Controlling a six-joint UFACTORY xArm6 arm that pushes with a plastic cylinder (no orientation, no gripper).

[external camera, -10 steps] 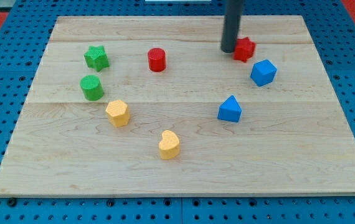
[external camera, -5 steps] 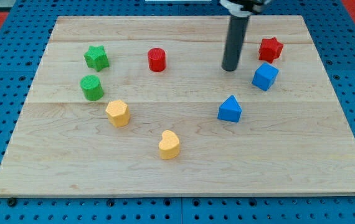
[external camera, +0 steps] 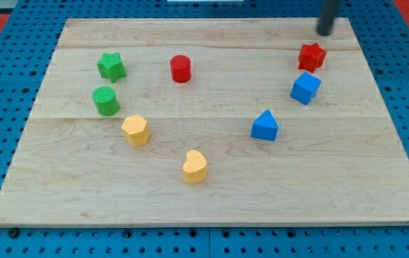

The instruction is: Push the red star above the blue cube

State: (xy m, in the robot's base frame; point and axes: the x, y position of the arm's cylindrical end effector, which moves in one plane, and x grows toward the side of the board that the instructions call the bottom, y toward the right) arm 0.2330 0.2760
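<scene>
The red star (external camera: 311,56) lies near the view's upper right, directly above the blue cube (external camera: 305,88) and almost touching it. My tip (external camera: 324,32) is blurred near the board's top edge, above and slightly right of the red star, apart from it. It touches no block.
A blue triangular block (external camera: 265,125) lies below-left of the cube. A red cylinder (external camera: 181,69), a green star (external camera: 110,66), a green cylinder (external camera: 106,100), a yellow hexagon-like block (external camera: 135,130) and a yellow heart (external camera: 195,166) lie on the wooden board (external camera: 212,193).
The red star moved right to sit above the blue cube, which shifted slightly. My tip then moved from left of the cube up and right to the board's top edge.
</scene>
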